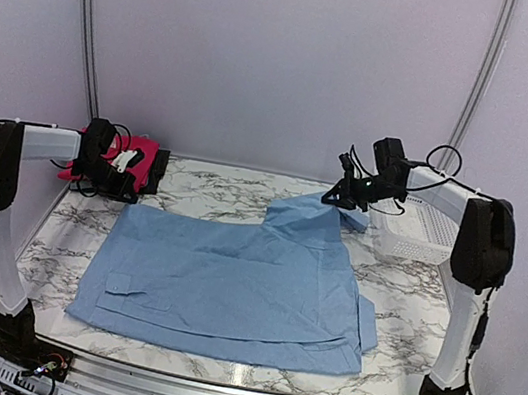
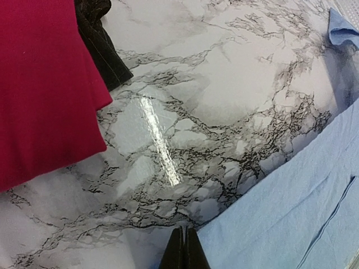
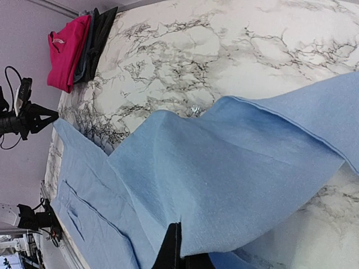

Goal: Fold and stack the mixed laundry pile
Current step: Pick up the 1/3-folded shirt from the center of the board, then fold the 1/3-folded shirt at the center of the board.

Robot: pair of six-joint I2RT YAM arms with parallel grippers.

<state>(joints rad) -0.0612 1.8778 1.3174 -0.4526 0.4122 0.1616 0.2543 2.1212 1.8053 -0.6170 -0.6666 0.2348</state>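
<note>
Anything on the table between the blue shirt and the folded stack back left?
Nothing visible. Only bare marble table lies between the blue shirt and the pink-red T-shirt stacked on dark pieces.

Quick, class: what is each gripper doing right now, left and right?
Left gripper: jaws shut beside the blue shirt; grip on it cannot be told.
Right gripper: shut on the blue shirt.
</note>
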